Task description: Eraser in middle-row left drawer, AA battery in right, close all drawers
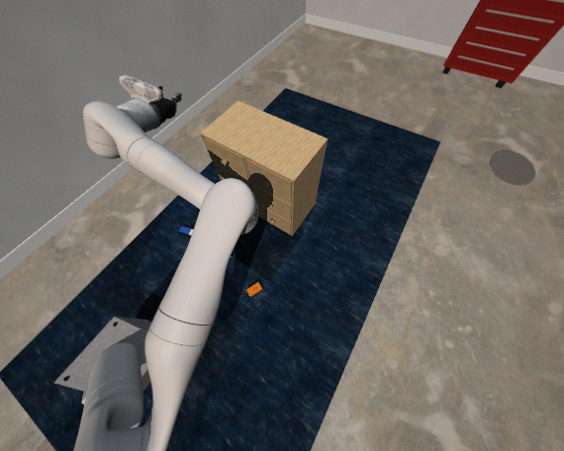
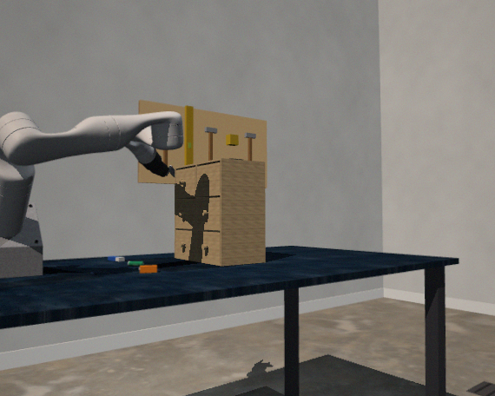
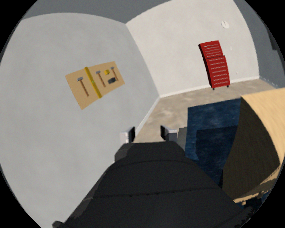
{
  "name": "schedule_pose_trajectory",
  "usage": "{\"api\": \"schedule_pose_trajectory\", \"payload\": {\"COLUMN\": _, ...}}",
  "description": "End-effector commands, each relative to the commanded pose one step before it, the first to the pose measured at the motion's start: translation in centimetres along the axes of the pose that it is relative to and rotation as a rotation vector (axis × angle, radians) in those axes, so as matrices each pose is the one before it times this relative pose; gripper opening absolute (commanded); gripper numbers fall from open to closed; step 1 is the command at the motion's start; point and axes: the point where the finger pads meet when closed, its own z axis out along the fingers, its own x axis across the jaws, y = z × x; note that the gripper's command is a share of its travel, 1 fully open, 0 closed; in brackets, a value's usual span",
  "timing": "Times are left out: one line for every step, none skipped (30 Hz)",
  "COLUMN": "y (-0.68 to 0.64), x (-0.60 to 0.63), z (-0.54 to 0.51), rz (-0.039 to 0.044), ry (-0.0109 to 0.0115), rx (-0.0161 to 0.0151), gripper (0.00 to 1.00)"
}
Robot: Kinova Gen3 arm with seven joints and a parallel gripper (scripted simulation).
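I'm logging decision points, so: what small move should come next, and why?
Probably swing the open pincer back and line it up with a middle-row knob: it holds nothing and points past the chest, whose drawers look shut, so neither item could go in yet.

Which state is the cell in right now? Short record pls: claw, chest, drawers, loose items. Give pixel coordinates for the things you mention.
claw: open, nothing held, raised near the chest's upper part (image 1: 170, 103) (image 2: 171, 171) (image 3: 148, 133)
chest: upright on the table (image 2: 353, 260)
drawers: visible fronts look pushed in
loose items: blue-and-white block (image 1: 185, 230) (image 2: 115, 259), green piece (image 2: 135, 263), orange block (image 1: 254, 289) (image 2: 148, 269)
loose items location: on the table, outside the chest
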Motion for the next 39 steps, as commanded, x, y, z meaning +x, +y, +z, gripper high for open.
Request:
{"api": "schedule_pose_trajectory", "payload": {"y": -0.392, "x": -0.85, "z": -0.155, "rz": -0.01017, "ry": -0.01604, "rx": 0.01135, "gripper": 1.0}}
{"api": "schedule_pose_trajectory", "payload": {"y": -0.138, "x": -0.322, "z": -0.023, "rz": -0.00506, "ry": -0.00711, "rx": 0.00492, "gripper": 1.0}}
{"api": "schedule_pose_trajectory", "payload": {"y": -0.147, "x": -0.346, "z": -0.024, "rz": -0.00548, "ry": -0.00767, "rx": 0.00521, "gripper": 1.0}}
{"api": "schedule_pose_trajectory", "payload": {"y": -0.156, "x": -0.371, "z": -0.025, "rz": -0.00593, "ry": -0.00825, "rx": 0.0055, "gripper": 1.0}}
{"api": "schedule_pose_trajectory", "payload": {"y": -0.164, "x": -0.396, "z": -0.026, "rz": -0.00638, "ry": -0.00884, "rx": 0.00576, "gripper": 1.0}}
{"api": "schedule_pose_trajectory", "payload": {"y": -0.172, "x": -0.421, "z": -0.027, "rz": -0.00685, "ry": -0.00944, "rx": 0.00601, "gripper": 1.0}}
{"api": "schedule_pose_trajectory", "payload": {"y": -0.18, "x": -0.447, "z": -0.028, "rz": -0.00733, "ry": -0.01004, "rx": 0.00623, "gripper": 1.0}}
{"api": "schedule_pose_trajectory", "payload": {"y": -0.187, "x": -0.472, "z": -0.029, "rz": -0.00782, "ry": -0.01065, "rx": 0.00643, "gripper": 1.0}}
{"api": "schedule_pose_trajectory", "payload": {"y": -0.194, "x": -0.497, "z": -0.029, "rz": -0.00833, "ry": -0.01127, "rx": 0.0066, "gripper": 1.0}}
{"api": "schedule_pose_trajectory", "payload": {"y": -0.2, "x": -0.522, "z": -0.03, "rz": -0.00884, "ry": -0.0119, "rx": 0.00674, "gripper": 1.0}}
{"api": "schedule_pose_trajectory", "payload": {"y": 0.0, "x": 0.0, "z": 0.0, "rz": 0.0, "ry": 0.0, "rx": 0.0, "gripper": 1.0}}
{"api": "schedule_pose_trajectory", "payload": {"y": 0.0, "x": 0.0, "z": 0.0, "rz": 0.0, "ry": 0.0, "rx": 0.0, "gripper": 1.0}}
{"api": "schedule_pose_trajectory", "payload": {"y": -0.205, "x": -0.547, "z": -0.03, "rz": -0.00937, "ry": -0.01252, "rx": 0.00685, "gripper": 1.0}}
{"api": "schedule_pose_trajectory", "payload": {"y": -0.21, "x": -0.571, "z": -0.03, "rz": -0.0099, "ry": -0.01315, "rx": 0.00692, "gripper": 1.0}}
{"api": "schedule_pose_trajectory", "payload": {"y": -0.214, "x": -0.595, "z": -0.03, "rz": -0.01045, "ry": -0.01377, "rx": 0.00696, "gripper": 1.0}}
{"api": "schedule_pose_trajectory", "payload": {"y": -0.217, "x": -0.618, "z": -0.03, "rz": -0.01099, "ry": -0.01439, "rx": 0.00695, "gripper": 1.0}}
{"api": "schedule_pose_trajectory", "payload": {"y": 0.0, "x": 0.0, "z": 0.0, "rz": 0.0, "ry": 0.0, "rx": 0.0, "gripper": 1.0}}
{"api": "schedule_pose_trajectory", "payload": {"y": 0.0, "x": 0.0, "z": 0.0, "rz": 0.0, "ry": 0.0, "rx": 0.0, "gripper": 1.0}}
{"api": "schedule_pose_trajectory", "payload": {"y": 0.0, "x": 0.0, "z": 0.0, "rz": 0.0, "ry": 0.0, "rx": 0.0, "gripper": 1.0}}
{"api": "schedule_pose_trajectory", "payload": {"y": 0.0, "x": 0.0, "z": 0.0, "rz": 0.0, "ry": 0.0, "rx": 0.0, "gripper": 1.0}}
{"api": "schedule_pose_trajectory", "payload": {"y": -0.219, "x": -0.641, "z": -0.029, "rz": -0.01155, "ry": -0.01501, "rx": 0.00691, "gripper": 1.0}}
{"api": "schedule_pose_trajectory", "payload": {"y": 0.0, "x": 0.0, "z": 0.0, "rz": 0.0, "ry": 0.0, "rx": 0.0, "gripper": 1.0}}
{"api": "schedule_pose_trajectory", "payload": {"y": 0.0, "x": 0.0, "z": 0.0, "rz": 0.0, "ry": 0.0, "rx": 0.0, "gripper": 1.0}}
{"api": "schedule_pose_trajectory", "payload": {"y": 0.0, "x": 0.0, "z": 0.0, "rz": 0.0, "ry": 0.0, "rx": 0.0, "gripper": 1.0}}
{"api": "schedule_pose_trajectory", "payload": {"y": 0.0, "x": 0.0, "z": 0.0, "rz": 0.0, "ry": 0.0, "rx": 0.0, "gripper": 1.0}}
{"api": "schedule_pose_trajectory", "payload": {"y": -0.22, "x": -0.663, "z": -0.029, "rz": -0.01211, "ry": -0.01562, "rx": 0.00681, "gripper": 1.0}}
{"api": "schedule_pose_trajectory", "payload": {"y": 0.0, "x": 0.0, "z": 0.0, "rz": 0.0, "ry": 0.0, "rx": 0.0, "gripper": 1.0}}
{"api": "schedule_pose_trajectory", "payload": {"y": 0.0, "x": 0.0, "z": 0.0, "rz": 0.0, "ry": 0.0, "rx": 0.0, "gripper": 1.0}}
{"api": "schedule_pose_trajectory", "payload": {"y": 0.0, "x": 0.0, "z": 0.0, "rz": 0.0, "ry": 0.0, "rx": 0.0, "gripper": 1.0}}
{"api": "schedule_pose_trajectory", "payload": {"y": 0.0, "x": 0.0, "z": 0.0, "rz": 0.0, "ry": 0.0, "rx": 0.0, "gripper": 1.0}}
{"api": "schedule_pose_trajectory", "payload": {"y": -0.22, "x": -0.684, "z": -0.028, "rz": -0.01267, "ry": -0.01623, "rx": 0.00667, "gripper": 1.0}}
{"api": "schedule_pose_trajectory", "payload": {"y": 0.0, "x": 0.0, "z": 0.0, "rz": 0.0, "ry": 0.0, "rx": 0.0, "gripper": 1.0}}
{"api": "schedule_pose_trajectory", "payload": {"y": 0.0, "x": 0.0, "z": 0.0, "rz": 0.0, "ry": 0.0, "rx": 0.0, "gripper": 1.0}}
{"api": "schedule_pose_trajectory", "payload": {"y": 0.0, "x": 0.0, "z": 0.0, "rz": 0.0, "ry": 0.0, "rx": 0.0, "gripper": 1.0}}
{"api": "schedule_pose_trajectory", "payload": {"y": 0.0, "x": 0.0, "z": 0.0, "rz": 0.0, "ry": 0.0, "rx": 0.0, "gripper": 1.0}}
{"api": "schedule_pose_trajectory", "payload": {"y": -0.219, "x": -0.705, "z": -0.028, "rz": -0.01323, "ry": -0.01682, "rx": 0.00648, "gripper": 1.0}}
{"api": "schedule_pose_trajectory", "payload": {"y": 0.0, "x": 0.0, "z": 0.0, "rz": 0.0, "ry": 0.0, "rx": 0.0, "gripper": 1.0}}
{"api": "schedule_pose_trajectory", "payload": {"y": 0.0, "x": 0.0, "z": 0.0, "rz": 0.0, "ry": 0.0, "rx": 0.0, "gripper": 1.0}}
{"api": "schedule_pose_trajectory", "payload": {"y": 0.0, "x": 0.0, "z": 0.0, "rz": 0.0, "ry": 0.0, "rx": 0.0, "gripper": 1.0}}
